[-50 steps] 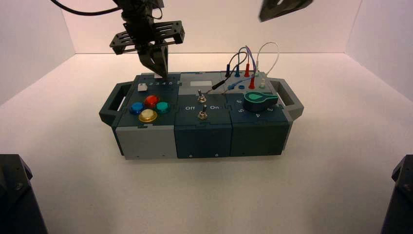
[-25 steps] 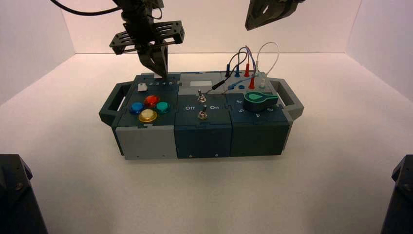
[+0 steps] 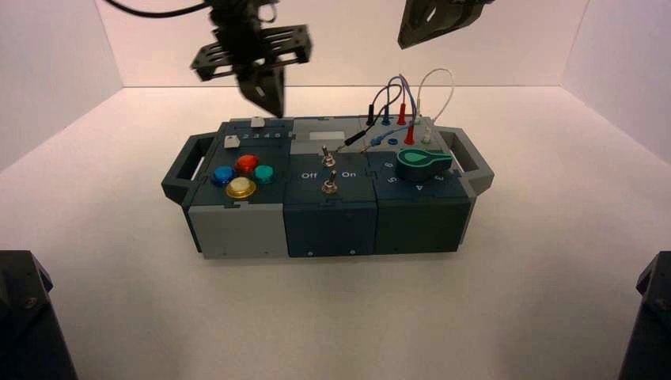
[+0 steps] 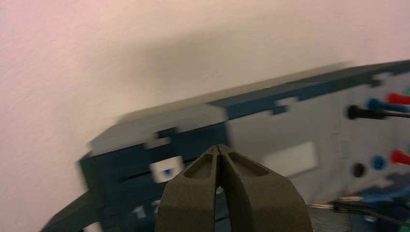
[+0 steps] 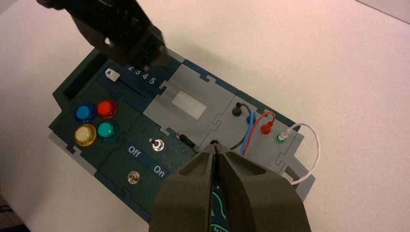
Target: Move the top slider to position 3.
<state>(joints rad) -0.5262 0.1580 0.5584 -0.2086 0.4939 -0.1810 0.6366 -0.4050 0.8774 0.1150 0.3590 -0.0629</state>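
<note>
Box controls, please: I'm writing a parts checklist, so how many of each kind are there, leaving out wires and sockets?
Push buttons: 4
Toggle switches: 2
White slider knobs: 2
Green dial: 1
Total: 9

In the high view, the left gripper (image 3: 271, 111) is blurred at upper left, and the right gripper (image 3: 419, 36) is cut off by the top edge. The left wrist view blurs the numerals (image 4: 139, 211) at lower left (one partly covered by that gripper). In the right wrist view, the left gripper hides the top slider, and the right gripper covers most of the green dial (image 5: 218, 208) at bottom centre.
</note>
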